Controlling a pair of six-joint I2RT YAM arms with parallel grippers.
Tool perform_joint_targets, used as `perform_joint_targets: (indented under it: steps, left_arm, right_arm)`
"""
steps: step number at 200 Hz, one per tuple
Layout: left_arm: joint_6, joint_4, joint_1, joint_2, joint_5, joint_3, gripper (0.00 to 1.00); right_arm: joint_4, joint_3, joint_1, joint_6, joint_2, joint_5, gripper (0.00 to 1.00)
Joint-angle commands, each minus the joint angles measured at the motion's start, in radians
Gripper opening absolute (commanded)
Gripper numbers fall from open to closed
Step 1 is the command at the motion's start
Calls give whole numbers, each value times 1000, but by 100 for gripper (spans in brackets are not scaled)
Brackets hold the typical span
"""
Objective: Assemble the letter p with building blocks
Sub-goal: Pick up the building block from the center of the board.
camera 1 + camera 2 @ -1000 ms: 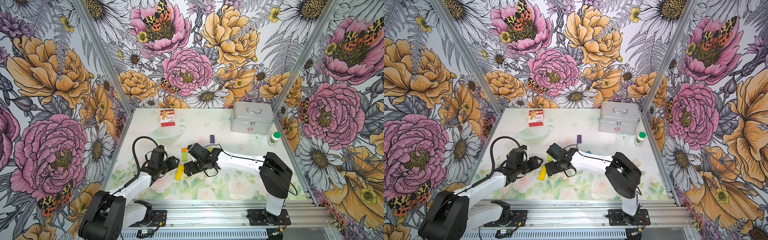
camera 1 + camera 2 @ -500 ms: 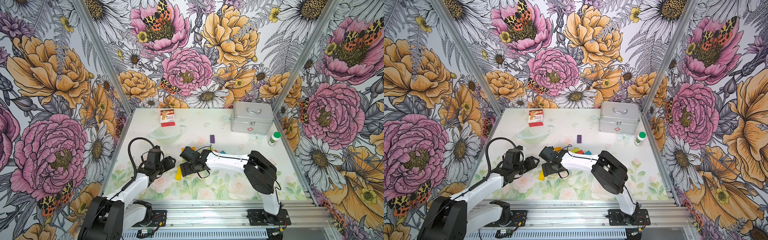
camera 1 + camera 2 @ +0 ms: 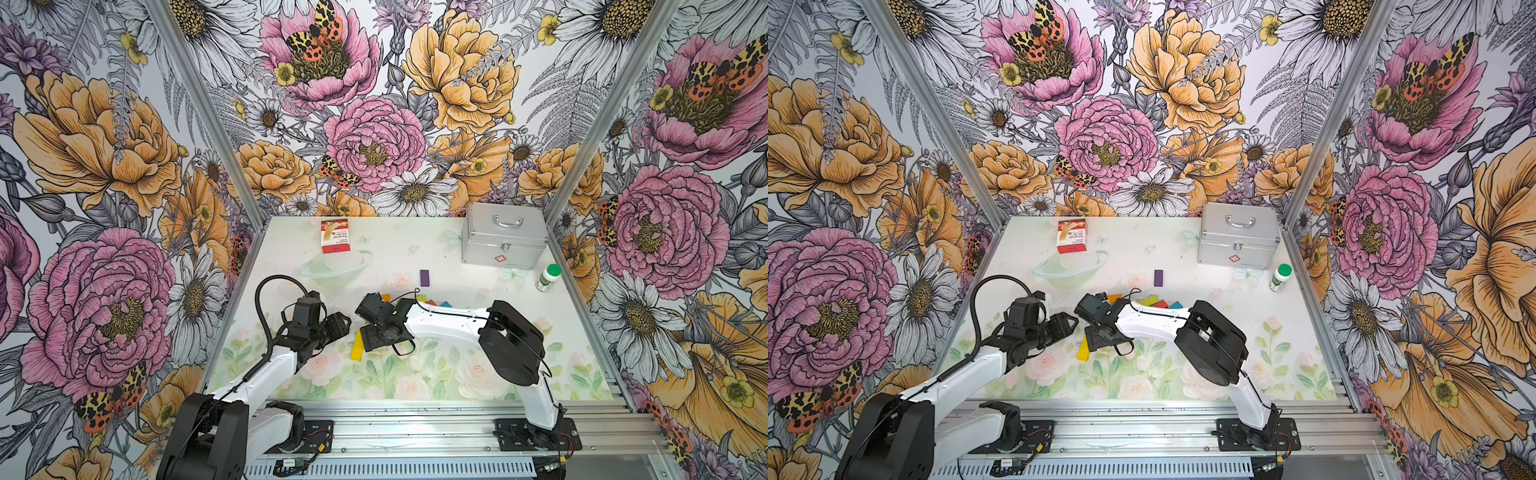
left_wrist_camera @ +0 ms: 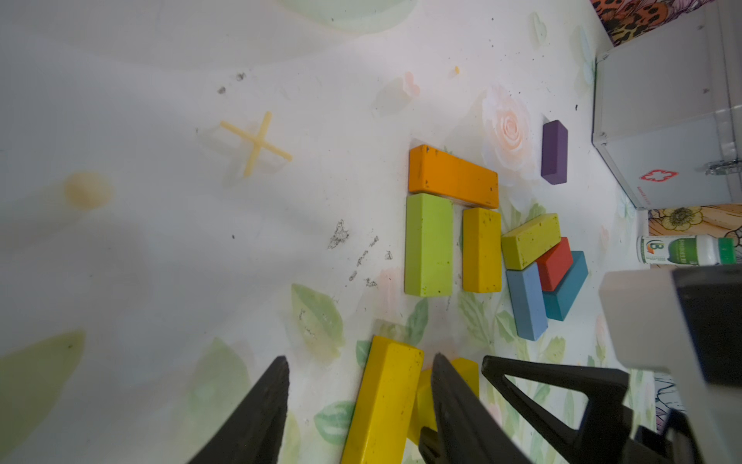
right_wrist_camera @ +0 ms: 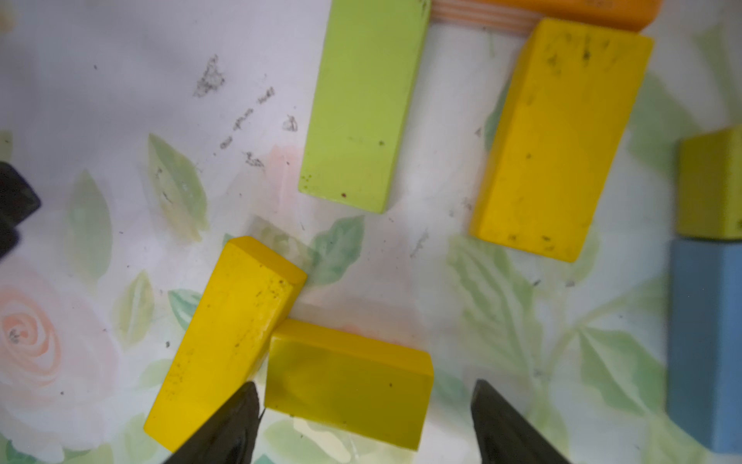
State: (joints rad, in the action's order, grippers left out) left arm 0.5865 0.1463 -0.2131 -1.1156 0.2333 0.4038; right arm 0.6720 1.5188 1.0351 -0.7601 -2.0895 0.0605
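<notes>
**Right arm drawn in over the yellow pair**

In a top view, the right gripper [image 3: 368,337] has shifted toward the left gripper [image 3: 337,326]. Left wrist: jaws parted around the long yellow block [image 4: 381,401], not gripping. Right wrist: jaws wide astride the short yellow block [image 5: 349,385], near the green block [image 5: 361,100]. Seemingly painted wood: light, rigid, slick; pinch across the long sides.

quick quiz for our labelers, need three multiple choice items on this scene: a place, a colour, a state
1. The purple block lies: A alone; B under others; C on another block.
2. Lying across the ends of the green block and yellow block: A red; B orange; C teal.
3. The right gripper is: A shut, empty; B open astride a short yellow block; C gripping a block.
Key: 1 A, nothing touches it; 2 B, the orange block spans both; 3 B, a gap shows at one jaw.
</notes>
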Motion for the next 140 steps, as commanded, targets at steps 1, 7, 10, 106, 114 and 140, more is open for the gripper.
perform_joint_targets:
  steps: [1, 7, 10, 106, 114, 140]
  left_arm:
    - [-24, -5, 10, 8, 18, -2, 57]
    - [-24, -5, 10, 7, 18, -2, 57]
    - [-24, -7, 10, 7, 19, -2, 57]
    - [-24, -8, 10, 12, 17, -5, 57]
    - [-24, -7, 10, 14, 17, -5, 57]
    - [-22, -6, -1, 17, 11, -6, 57]
  right_arm:
    - [25, 39, 12, -4, -25, 28, 83]
    - [30, 44, 14, -4, -29, 30, 82]
    - [32, 47, 14, -4, -30, 30, 82]
    - [63, 62, 18, -17, -55, 44, 60]
    - [60, 52, 17, -19, -45, 51, 58]
    - [60, 31, 14, -7, 0, 75, 53]
